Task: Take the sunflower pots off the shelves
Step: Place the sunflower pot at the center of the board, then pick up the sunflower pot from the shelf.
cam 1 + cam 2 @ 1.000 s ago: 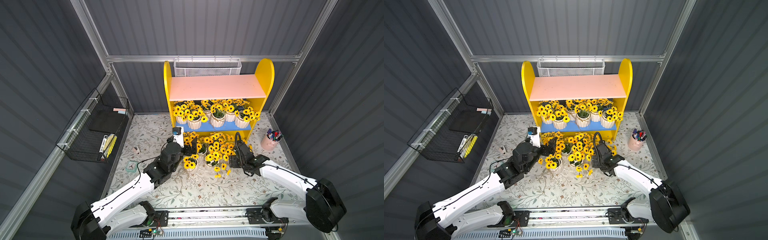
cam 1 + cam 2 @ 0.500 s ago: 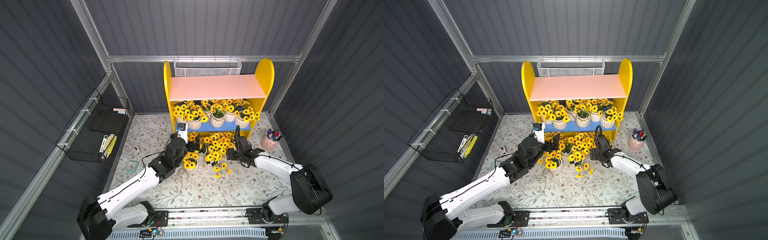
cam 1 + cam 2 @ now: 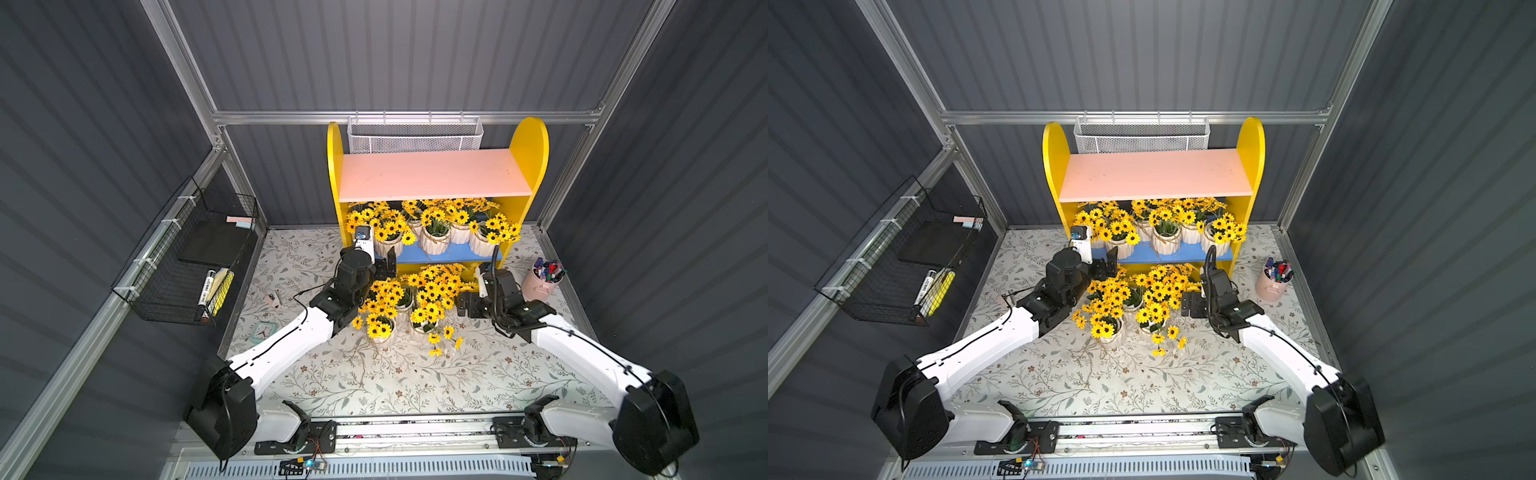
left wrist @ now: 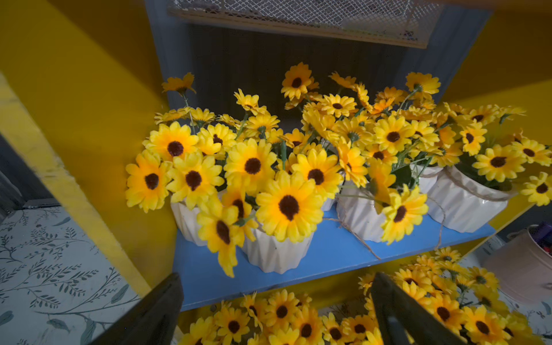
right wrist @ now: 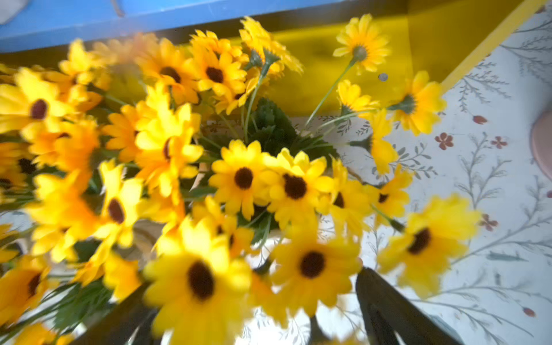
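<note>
1 shift: L hand (image 3: 384, 266) nearer shelves (image 3: 432, 178)

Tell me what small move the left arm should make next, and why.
Probably ease the left gripper forward around the nearest sunflower pot on the blue lower board: its jaws stand open, facing that pot, and the pot is not yet gripped.

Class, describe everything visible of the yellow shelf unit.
The shelf unit stands upright at the back of the floral mat. Two yellow round-topped side panels carry a bare pink upper board and a blue lower board, seemingly painted wood. White sunflower pots crowd the blue board; more stand below and in front.
</note>
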You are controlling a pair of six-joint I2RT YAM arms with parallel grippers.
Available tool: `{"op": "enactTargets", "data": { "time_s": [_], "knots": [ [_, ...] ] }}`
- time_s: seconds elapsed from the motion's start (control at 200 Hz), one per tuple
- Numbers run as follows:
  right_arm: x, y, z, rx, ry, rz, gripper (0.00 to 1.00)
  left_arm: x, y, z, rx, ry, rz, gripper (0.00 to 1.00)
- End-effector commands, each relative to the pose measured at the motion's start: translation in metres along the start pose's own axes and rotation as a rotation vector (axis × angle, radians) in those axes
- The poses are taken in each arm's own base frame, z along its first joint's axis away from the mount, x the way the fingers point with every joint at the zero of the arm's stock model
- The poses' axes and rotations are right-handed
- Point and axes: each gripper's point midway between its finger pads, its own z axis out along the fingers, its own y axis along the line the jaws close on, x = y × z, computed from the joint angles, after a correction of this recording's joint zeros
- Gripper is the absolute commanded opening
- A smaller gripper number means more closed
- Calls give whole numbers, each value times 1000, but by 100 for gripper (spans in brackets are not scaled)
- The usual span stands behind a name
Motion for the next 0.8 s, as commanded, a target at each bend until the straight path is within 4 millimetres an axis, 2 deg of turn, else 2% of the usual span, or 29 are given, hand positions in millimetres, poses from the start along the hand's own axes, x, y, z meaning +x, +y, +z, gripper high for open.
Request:
{"op": "enactTargets", "data": {
  "time_s": [0.0, 0.14, 0.23, 0.32, 0.39, 0.43, 0.515, 0.605, 0.65, 0.675, 0.795],
  "knots": [
    [9, 6, -27, -59, 9, 10, 97, -22, -15, 0, 74, -56, -14, 99],
    [-21, 18, -69, -136, -155, -39, 97, -36, -25, -16, 161, -117, -19, 100],
    [-44, 28, -89, -188, -275, -76, 97, -56, -28, -34, 199, -195, -11, 99],
    [-67, 37, -99, -217, -381, -108, 97, -76, -27, -52, 215, -283, -2, 99],
    [-86, 42, -100, -209, -426, -132, 97, -82, -25, -60, 216, -328, 25, 99],
    [-94, 46, -98, -208, -428, -156, 97, -82, -24, -62, 211, -342, 45, 99],
    [-119, 53, -88, -193, -459, -168, 98, -68, -14, -59, 164, -328, 38, 100],
    [-140, 61, -67, -177, -441, -191, 99, -57, -18, -57, 197, -302, 43, 100],
    [-147, 68, -60, -193, -425, -198, 99, -54, -19, -57, 204, -291, 33, 100],
    [-146, 71, -44, -190, -393, -195, 99, -53, -20, -58, 212, -287, 33, 99],
    [-156, 79, -14, -180, -382, -194, 99, -55, -20, -62, 221, -285, 32, 99]
  ]
}}
